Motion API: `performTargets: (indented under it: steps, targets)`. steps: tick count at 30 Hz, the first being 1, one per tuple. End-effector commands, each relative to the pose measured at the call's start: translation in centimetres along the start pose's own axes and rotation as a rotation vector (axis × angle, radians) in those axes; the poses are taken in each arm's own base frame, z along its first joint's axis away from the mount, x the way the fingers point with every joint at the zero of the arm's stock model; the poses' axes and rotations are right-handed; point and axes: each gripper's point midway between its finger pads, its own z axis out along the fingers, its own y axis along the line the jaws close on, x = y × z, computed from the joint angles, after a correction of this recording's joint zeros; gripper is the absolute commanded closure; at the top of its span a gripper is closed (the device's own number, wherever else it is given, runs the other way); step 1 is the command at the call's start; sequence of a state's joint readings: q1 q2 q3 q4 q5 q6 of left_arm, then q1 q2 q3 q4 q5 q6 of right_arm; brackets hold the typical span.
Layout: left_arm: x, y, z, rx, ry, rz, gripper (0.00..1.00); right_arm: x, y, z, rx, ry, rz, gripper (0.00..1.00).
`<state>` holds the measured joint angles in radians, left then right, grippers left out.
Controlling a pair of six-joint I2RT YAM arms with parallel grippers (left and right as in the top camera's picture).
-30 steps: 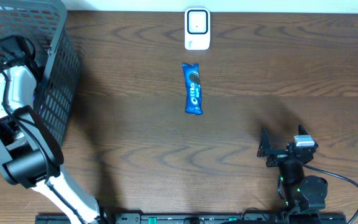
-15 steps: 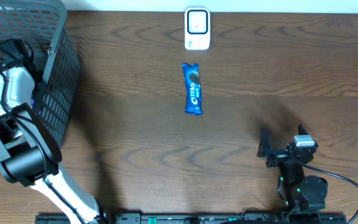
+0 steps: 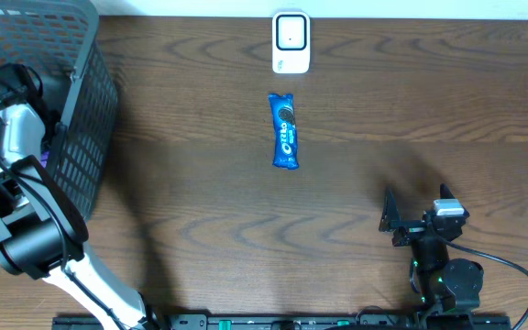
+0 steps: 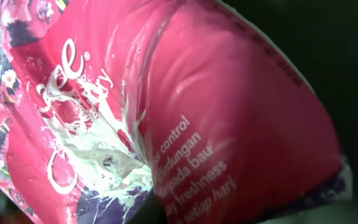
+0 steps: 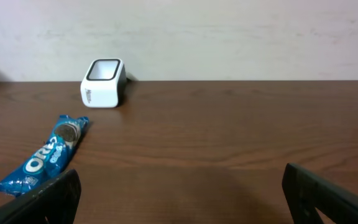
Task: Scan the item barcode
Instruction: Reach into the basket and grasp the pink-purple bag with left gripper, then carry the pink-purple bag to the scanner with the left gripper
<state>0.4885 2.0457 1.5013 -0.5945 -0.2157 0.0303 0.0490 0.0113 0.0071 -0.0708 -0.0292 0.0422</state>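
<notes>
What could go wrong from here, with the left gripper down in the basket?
The glossy pink pouch fills the left wrist view, fingers unseen: the left gripper may lose it.
The basket has a tall mesh wall that could snag it.
The Oreo pack lies near the scanner and could get knocked.

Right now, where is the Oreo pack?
In the overhead view the Oreo pack lies mid-table, just on the robot's side of the white scanner, right of the basket.
</notes>
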Motion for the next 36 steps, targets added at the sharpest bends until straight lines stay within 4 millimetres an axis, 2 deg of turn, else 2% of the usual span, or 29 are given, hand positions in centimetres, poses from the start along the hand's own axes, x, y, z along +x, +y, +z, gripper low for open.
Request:
performTargets:
  steps: [1,5,8,13,15,17,21,23,25,28,30,34,36]
  targets:
    - [4.5,0.7,2.3,-0.019,0.144,0.008,0.93,0.1,-0.2,0.0,0.01,0.001,0.014,0.01]
    - [1.1,1.0,-1.3,-0.009,0.012,-0.069,0.93,0.1,-0.2,0.0,0.01,0.001,0.014,0.01]
    - [-2.7,0.3,-5.8,0.107,-0.147,-0.206,0.93,0.1,-0.2,0.0,0.01,0.001,0.014,0.01]
    - [-8.1,-1.3,-17.1,0.398,-0.47,-0.226,0.93,0.1,-0.2,0.0,0.01,0.001,0.014,0.01]
    - [-9.3,-1.2,-22.1,0.471,-0.597,-0.23,0.93,0.1,-0.2,0.0,0.01,0.001,0.014,0.01]
    - [-9.7,-0.5,-26.6,0.524,-0.693,-0.274,0.93,0.1,-0.2,0.0,0.01,0.001,0.014,0.01]
    - [-8.8,0.4,-34.3,0.619,-0.834,-0.347,0.93,0.1,-0.2,0.0,0.01,0.001,0.014,0.01]
    - [-7.8,-0.1,-38.0,0.708,-0.879,-0.372,0.93,0.1,-0.2,0.0,0.01,0.001,0.014,0.01]
    - [-6.8,-1.4,-41.2,0.822,-0.902,-0.384,0.93,0.1,-0.2,0.0,0.01,0.001,0.014,0.01]
    - [-4.7,-6.2,-45.9,1.049,-0.884,-0.31,0.93,0.1,-0.2,0.0,0.01,0.001,0.014,0.01]
    - [-2.5,-10.8,-48.5,1.186,-0.849,-0.185,0.93,0.1,-0.2,0.0,0.01,0.001,0.014,0.01]
    - [2.7,-19.4,-50.7,1.327,-0.749,0.056,0.93,0.1,-0.2,0.0,0.01,0.001,0.014,0.01]
    - [5.4,-23.5,-50.9,1.359,-0.69,0.146,0.93,0.1,-0.2,0.0,0.01,0.001,0.014,0.01]
